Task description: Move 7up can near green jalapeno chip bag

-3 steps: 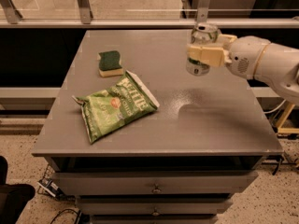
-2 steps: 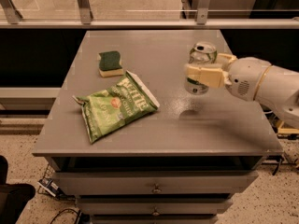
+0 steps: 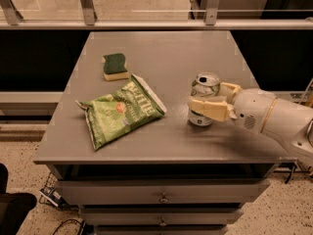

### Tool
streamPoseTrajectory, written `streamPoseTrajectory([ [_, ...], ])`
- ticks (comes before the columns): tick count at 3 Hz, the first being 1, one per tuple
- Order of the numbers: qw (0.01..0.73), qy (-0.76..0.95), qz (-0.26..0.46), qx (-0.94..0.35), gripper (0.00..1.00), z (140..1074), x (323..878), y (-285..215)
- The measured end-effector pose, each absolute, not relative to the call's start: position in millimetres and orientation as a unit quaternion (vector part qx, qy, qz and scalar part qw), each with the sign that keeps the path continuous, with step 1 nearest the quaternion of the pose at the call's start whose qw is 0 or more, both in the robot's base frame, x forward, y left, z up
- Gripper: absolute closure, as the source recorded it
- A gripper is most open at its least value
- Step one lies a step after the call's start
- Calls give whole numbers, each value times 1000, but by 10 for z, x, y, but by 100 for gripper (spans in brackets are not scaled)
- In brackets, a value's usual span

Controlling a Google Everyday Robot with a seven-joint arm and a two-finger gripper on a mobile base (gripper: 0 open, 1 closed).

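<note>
Whereas it hung higher before, 7up can (image 3: 205,85) on table (image 3: 171,53), near chip bag (image 3: 120,114), jaws gripping it

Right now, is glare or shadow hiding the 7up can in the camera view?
Camera view: dim, warm light, no glare; the 7up can is plainly visible, top lightly highlighted; the gripper, shut around it, throws a soft shadow on the table.

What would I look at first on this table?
Your eye goes first to the big white robot arm reaching in from the right, its gripper with fingers shut around the upright 7up can low over the grey table. Next comes the crinkly green jalapeno chip bag, lying flat left of the can. A small green and yellow sponge sits behind the bag.
</note>
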State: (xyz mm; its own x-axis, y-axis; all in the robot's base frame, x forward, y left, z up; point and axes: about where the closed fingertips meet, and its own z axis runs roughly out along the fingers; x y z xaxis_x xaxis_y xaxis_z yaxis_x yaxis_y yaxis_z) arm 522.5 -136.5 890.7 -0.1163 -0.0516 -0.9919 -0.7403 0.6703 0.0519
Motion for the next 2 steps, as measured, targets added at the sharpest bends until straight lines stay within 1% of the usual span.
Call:
streamPoseTrajectory([
  [1, 600, 689, 287, -287, 78, 8936, 5240, -1351],
  [2, 600, 689, 288, -288, 54, 8939, 5239, -1328],
])
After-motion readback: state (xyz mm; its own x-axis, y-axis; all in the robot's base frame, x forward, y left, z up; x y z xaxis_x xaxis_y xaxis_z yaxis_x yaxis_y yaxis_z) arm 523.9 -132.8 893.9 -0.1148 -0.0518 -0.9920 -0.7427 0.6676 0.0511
